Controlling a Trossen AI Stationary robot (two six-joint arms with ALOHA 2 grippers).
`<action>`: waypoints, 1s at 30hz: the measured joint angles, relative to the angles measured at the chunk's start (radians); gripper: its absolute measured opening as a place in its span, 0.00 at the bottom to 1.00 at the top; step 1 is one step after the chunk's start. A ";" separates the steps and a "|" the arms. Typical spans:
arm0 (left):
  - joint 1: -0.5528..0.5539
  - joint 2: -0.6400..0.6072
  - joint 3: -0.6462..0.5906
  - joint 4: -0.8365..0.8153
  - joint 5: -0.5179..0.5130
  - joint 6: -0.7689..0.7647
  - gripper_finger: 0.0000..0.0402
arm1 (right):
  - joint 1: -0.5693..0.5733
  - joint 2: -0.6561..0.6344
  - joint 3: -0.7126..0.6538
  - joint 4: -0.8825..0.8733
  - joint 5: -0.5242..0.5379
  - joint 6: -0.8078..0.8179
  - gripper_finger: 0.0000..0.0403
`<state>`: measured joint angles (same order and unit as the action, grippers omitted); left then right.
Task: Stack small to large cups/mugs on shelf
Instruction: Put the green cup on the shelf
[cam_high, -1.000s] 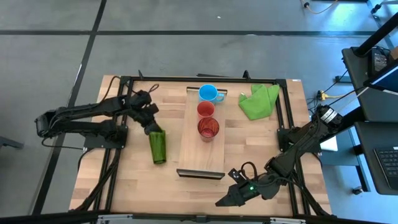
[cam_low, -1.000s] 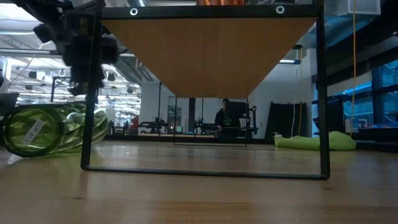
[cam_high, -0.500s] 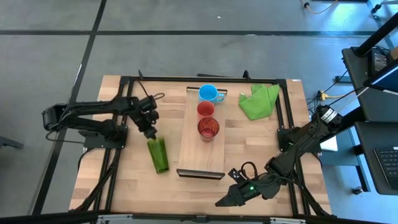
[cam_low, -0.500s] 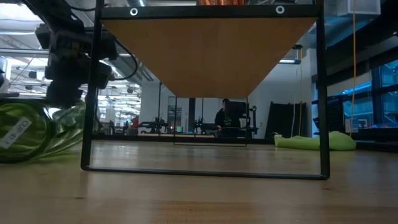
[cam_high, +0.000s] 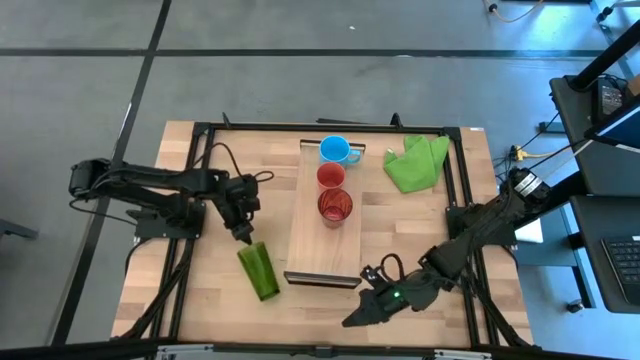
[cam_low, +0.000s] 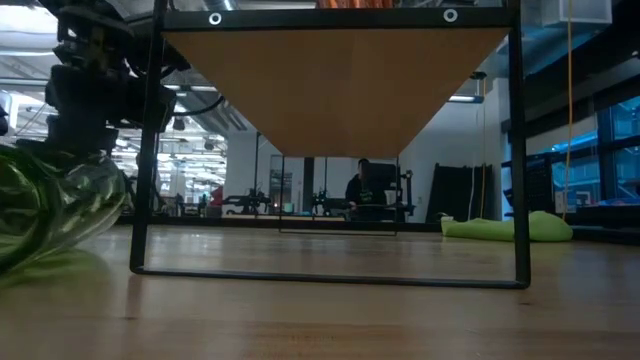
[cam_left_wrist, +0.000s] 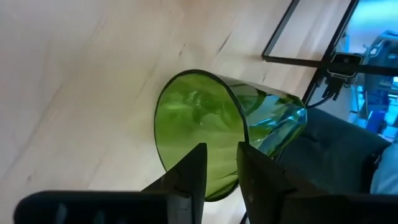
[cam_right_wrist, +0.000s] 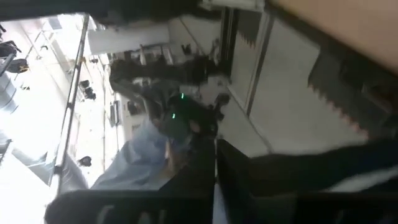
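- Shelf (cam_high: 310, 235), frame centre, carries the translucent red tumbler (cam_high: 334, 207), small red cup (cam_high: 331, 176) and light blue mug (cam_high: 334, 150).
- Olive-green tumbler (cam_high: 258, 270) lies toppled lower left of the shelf; likely light, slick plastic, best gripped at the rim.
- Left gripper (cam_high: 242, 232) pinches its rim (cam_left_wrist: 200, 149).
- Right gripper (cam_high: 356, 318), bottom centre, pressed together.
- No legible writing.

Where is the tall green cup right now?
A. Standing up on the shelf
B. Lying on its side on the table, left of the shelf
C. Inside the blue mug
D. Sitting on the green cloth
B: the green cup lies tipped over on the table, left of the shelf, its rim at the left gripper.
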<state>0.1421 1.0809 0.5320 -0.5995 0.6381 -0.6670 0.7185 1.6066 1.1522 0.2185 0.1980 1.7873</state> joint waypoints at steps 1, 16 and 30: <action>-0.011 0.000 0.000 0.002 -0.005 -0.009 0.21 | 0.002 0.000 0.000 -0.001 -0.024 0.019 0.03; -0.084 0.000 0.000 0.136 -0.033 -0.109 0.21 | 0.034 0.263 0.054 0.139 0.062 0.232 0.00; -0.215 0.000 0.000 0.117 0.010 -0.156 0.21 | 0.034 0.575 0.337 0.154 0.037 0.253 0.01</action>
<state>-0.0727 1.0809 0.5320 -0.4822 0.6485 -0.8230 0.7528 2.1811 1.4896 0.3722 0.2349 2.0401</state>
